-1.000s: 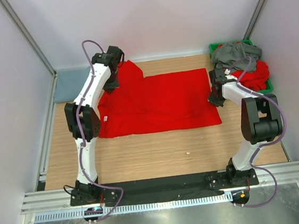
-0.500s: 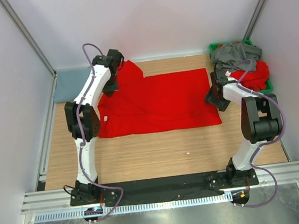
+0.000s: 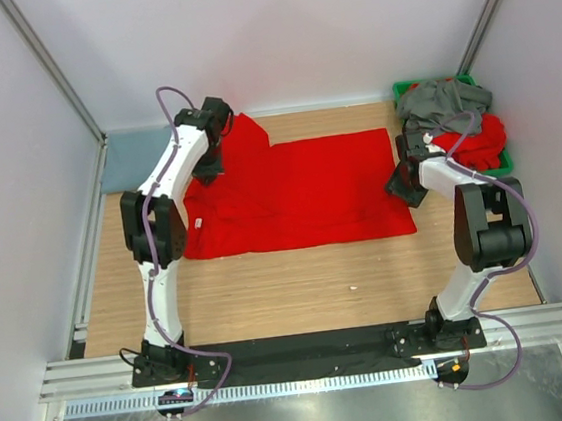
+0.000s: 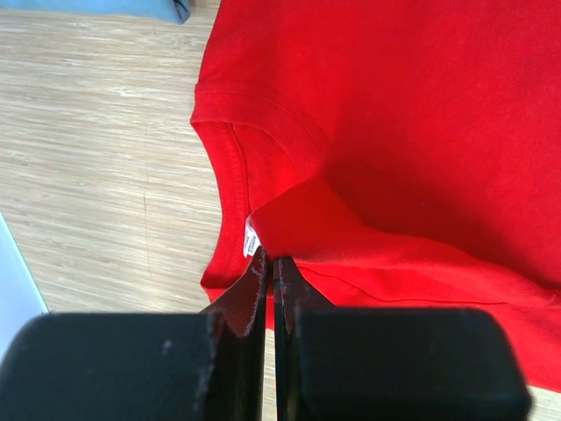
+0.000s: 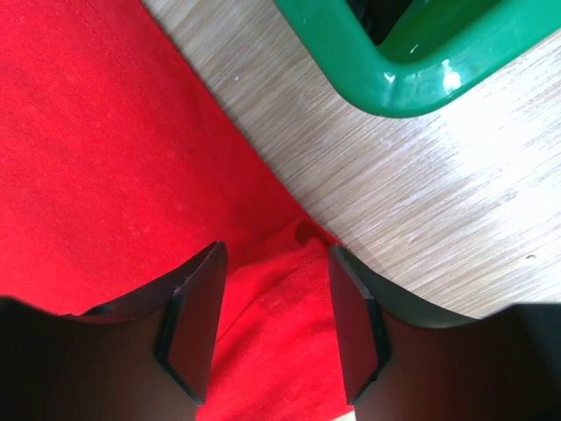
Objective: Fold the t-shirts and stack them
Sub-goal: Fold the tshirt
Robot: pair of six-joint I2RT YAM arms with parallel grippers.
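**Left gripper**: clenched. Both fingers press together on a raised fold of the red t-shirt at its collar.
- Just ahead of the tips, slightly left: a white neck label, legible as such only in the left wrist view. The ribbed collar curves away beyond it.
- Farther ahead and left: the bare wooden table.
- At the far left corner of that view: an edge of the blue-grey t-shirt, apart from the red one.

**Right gripper**: released, its jaws standing apart. They stand on either side of a small hump at the red t-shirt's edge. Cloth lies between them, unpinched.
- Ahead and right of the tips: a strip of bare wood.
- Beyond that: the rounded corner of the green bin. Its contents are barely visible from this wrist.

**Top external view adds:**
- The red t-shirt lies spread flat between the two grippers. The left gripper is at its collar end and the right gripper at the opposite edge.
- Past the right gripper, the bin holds a dark grey t-shirt heaped over crumpled red t-shirts.
- The blue-grey t-shirt lies folded in the table corner beyond the left gripper.
- Neither gripper's jaws can be made out from above.
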